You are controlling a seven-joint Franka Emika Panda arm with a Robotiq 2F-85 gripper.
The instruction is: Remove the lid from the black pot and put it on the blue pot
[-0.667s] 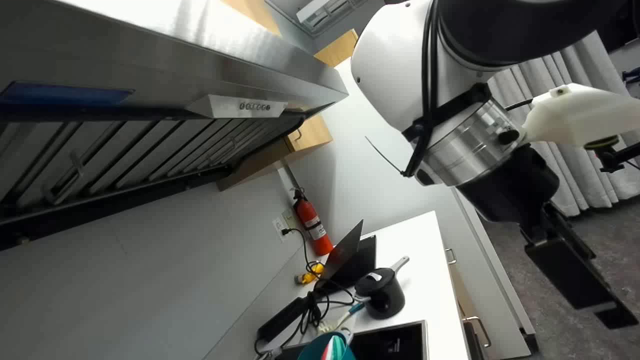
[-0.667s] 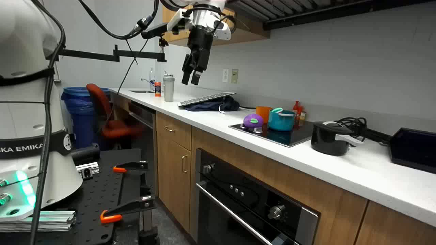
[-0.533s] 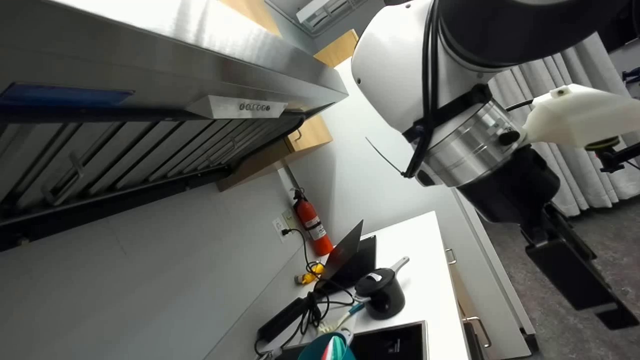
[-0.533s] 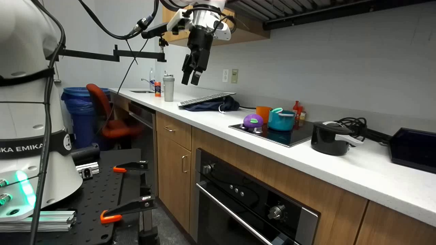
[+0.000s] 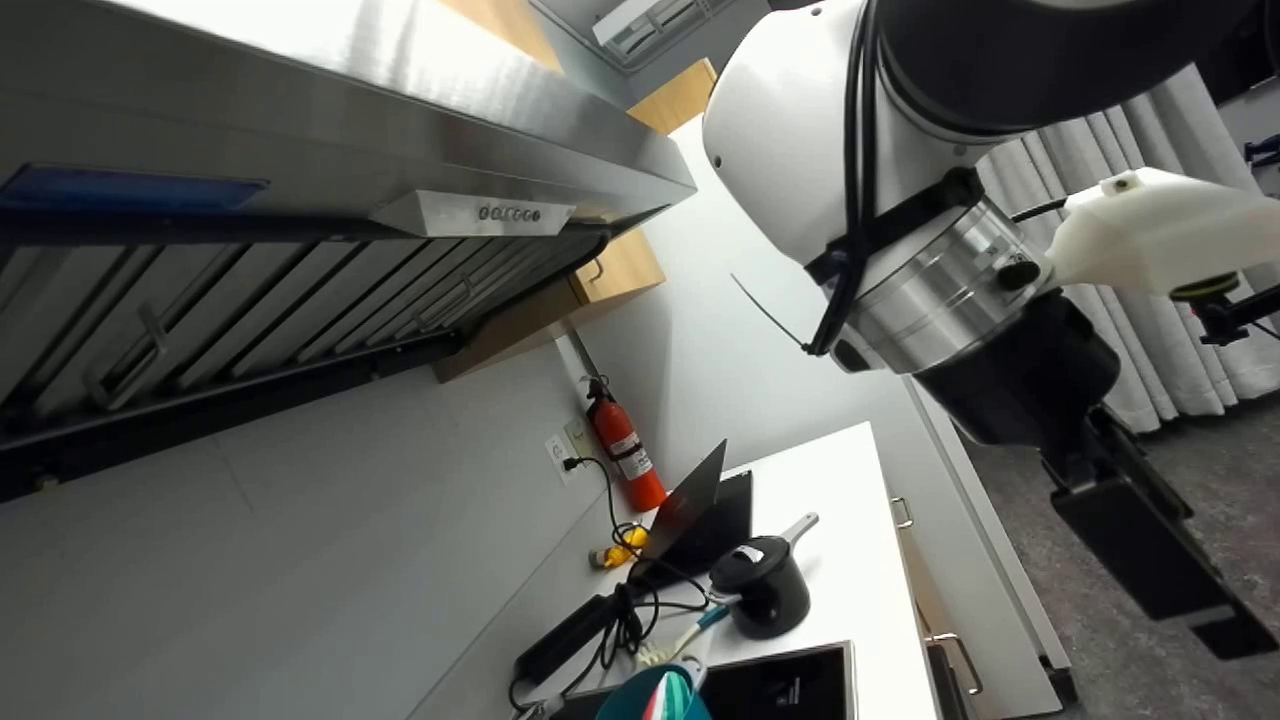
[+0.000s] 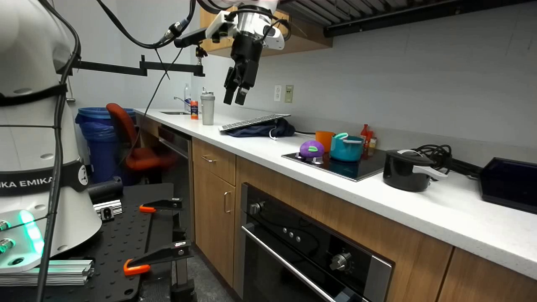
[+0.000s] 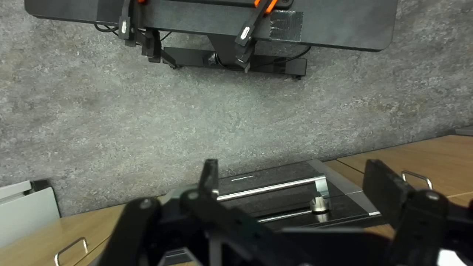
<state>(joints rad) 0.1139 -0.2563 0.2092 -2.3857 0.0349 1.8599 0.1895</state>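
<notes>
Aloft, gripper (image 6: 234,102): in an exterior view it is held high in the air, pointed downward, with its fingers (image 6: 229,90) parted.
Lid (image 6: 415,159): it is seated on top of the black pot (image 6: 400,176).
Black pot: it is set upright on the white surface (image 6: 461,218), just beside the cooktop (image 6: 371,165); a pale handle (image 6: 430,171) is seen jutting from its side.
Blue pot (image 6: 347,149): it is placed on the cooktop, near an orange cup (image 6: 323,137) and a purple item (image 6: 311,149).
Fire extinguisher (image 5: 628,450): in an exterior view it is stood near the wall (image 5: 300,520).
Striped item (image 5: 672,698): it is seen in the blue pot, which is partly cut off at the lower edge; the lid is shown on the black pot in both exterior views.
Oven (image 7: 284,200): in the wrist view its bar handle (image 7: 269,188) is framed between the gripper's fingers, which are spread wide.
Floor (image 7: 147,122): it is shown between the oven and a black platform (image 7: 332,22).
</notes>
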